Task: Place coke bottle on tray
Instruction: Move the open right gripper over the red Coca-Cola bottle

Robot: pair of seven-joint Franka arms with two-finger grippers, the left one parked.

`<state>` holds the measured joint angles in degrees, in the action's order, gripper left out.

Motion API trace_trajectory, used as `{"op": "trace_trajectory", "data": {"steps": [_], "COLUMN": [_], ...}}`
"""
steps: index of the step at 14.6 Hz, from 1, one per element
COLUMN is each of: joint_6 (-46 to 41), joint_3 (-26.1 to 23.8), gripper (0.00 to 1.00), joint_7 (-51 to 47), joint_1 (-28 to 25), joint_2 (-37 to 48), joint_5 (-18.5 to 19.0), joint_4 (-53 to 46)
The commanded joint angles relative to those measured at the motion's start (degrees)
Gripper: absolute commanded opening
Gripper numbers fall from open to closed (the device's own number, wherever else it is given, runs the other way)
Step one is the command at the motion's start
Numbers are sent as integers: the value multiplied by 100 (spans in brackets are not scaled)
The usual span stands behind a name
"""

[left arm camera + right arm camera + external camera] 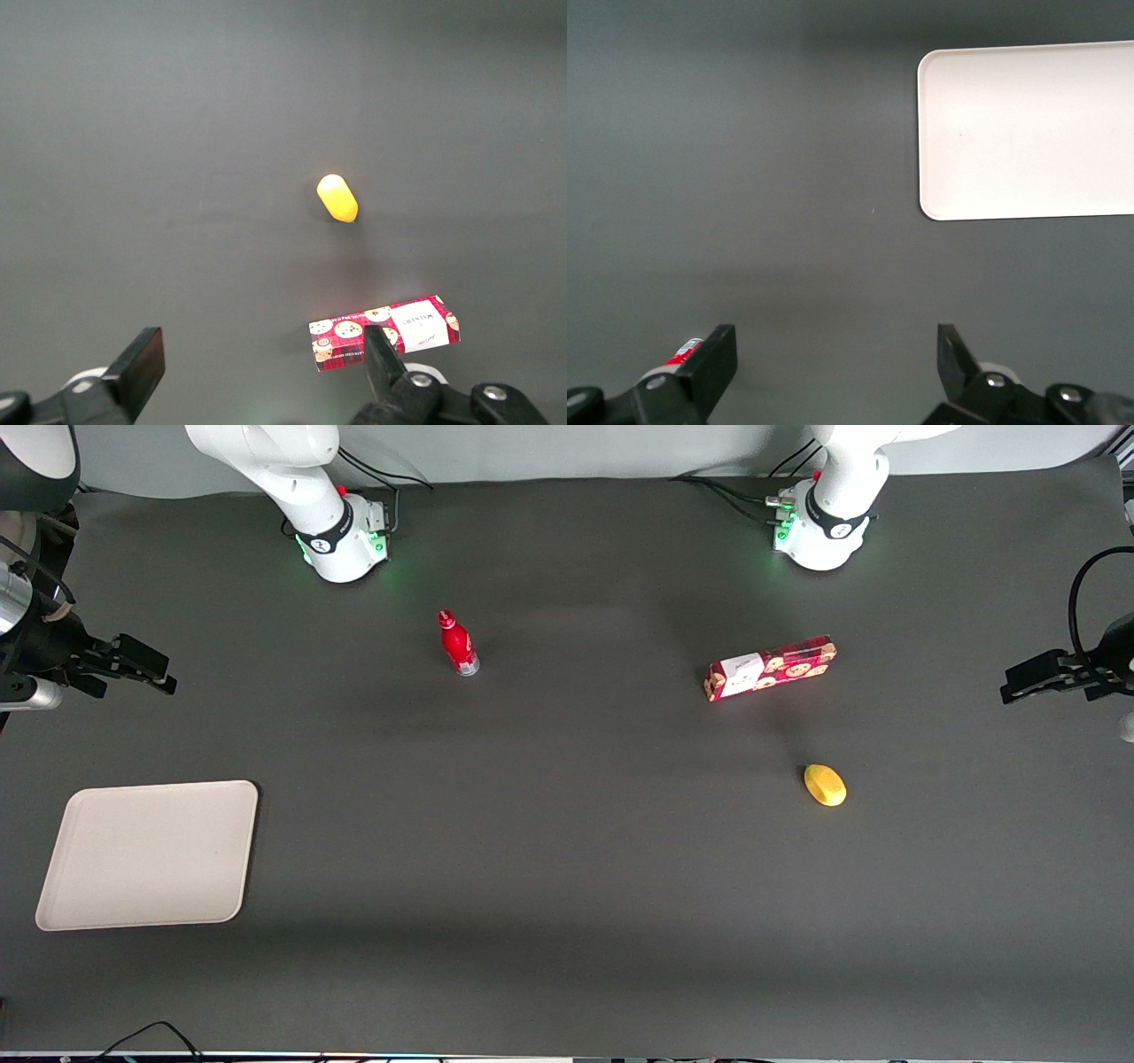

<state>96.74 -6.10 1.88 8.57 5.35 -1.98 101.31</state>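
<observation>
- While the coke bottle (458,643) stands upright on the dark table (567,850), the tray (149,855) lies nearer the front camera, well apart from it, toward the working arm's end
- In the front view, the gripper (151,671) hangs at the table's edge, holding nothing
- A red biscuit box (770,668) and a yellow lemon-like fruit (825,786) lie toward the parked arm's end
- In the left wrist view, the biscuit box (384,331) and the yellow fruit (337,197) lie apart
- In the right wrist view, the gripper (837,359) has its fingers spread wide over bare table; the tray (1028,131) lies bare, and part of the coke bottle (685,353) shows at one finger
</observation>
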Motion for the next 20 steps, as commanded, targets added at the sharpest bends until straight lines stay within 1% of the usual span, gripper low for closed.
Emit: {"op": "trace_trajectory", "data": {"steps": [1,3,4,6,7,8,10,12,13,15,16,17,18,19,20], "joint_6": [91,12,-58,-120,-94,-59,3,300,450,731,968,1214,1390,1427,1488], "joint_3": [-5,-66,-284,-881,-1293,-1541,-1954,-2472,-2649,-2913,-3036,-3159,-3195,-3196,-3196], "gripper": [100,100,100,100,100,100,100,100,100,100,100,100,100,100,100], "joint_7": [-126,-144,-231,-914,-1039,-1110,-1268,-2073,-2356,-2499,-2630,-2744,-2885,-3043,-3140], "joint_1": [-22,-39,-39,-39,-39,-39,-39,-57,-135,-171,-188,-284,-311,-329,-329], "joint_2": [89,98,98,106,115,124,115,150,168,369,501,650,791,844,845], "joint_5": [-57,-74,-83,-83,-83,-83,-92,-92,-92,-101,-240,-459,-600,-1019,-1067], "joint_4": [108,117,143,423,608,740,864,1144,1320,1802,2118,2426,2672,2849,2981]}}
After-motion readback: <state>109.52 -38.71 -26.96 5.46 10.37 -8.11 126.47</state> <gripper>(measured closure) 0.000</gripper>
